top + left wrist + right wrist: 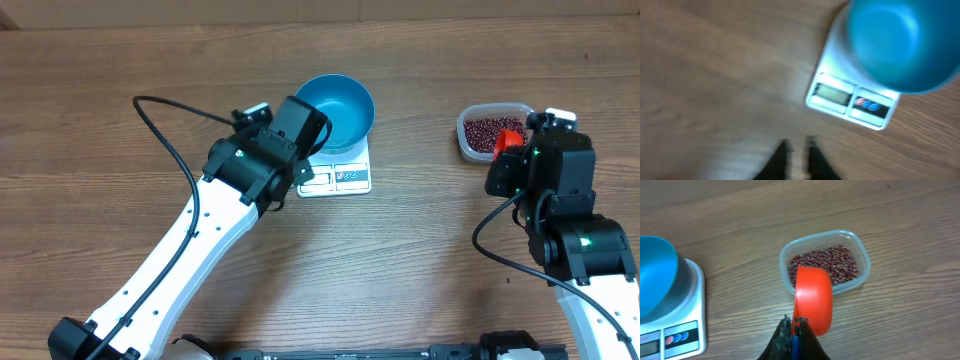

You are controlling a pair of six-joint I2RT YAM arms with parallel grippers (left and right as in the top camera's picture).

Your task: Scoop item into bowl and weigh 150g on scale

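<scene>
Small maroon beans (827, 262) lie in a loose heap in a clear tub (864, 260) on the worktop, right of the blue bowl (337, 105), which sits on the white scale (340, 180). A red scoop (812, 300) hides the tub's near rim. Its long axis runs from the right end effector (792, 330), clamped on its handle, toward the beans. The left end effector (797, 150) is blurred, nearly closed and empty.
</scene>
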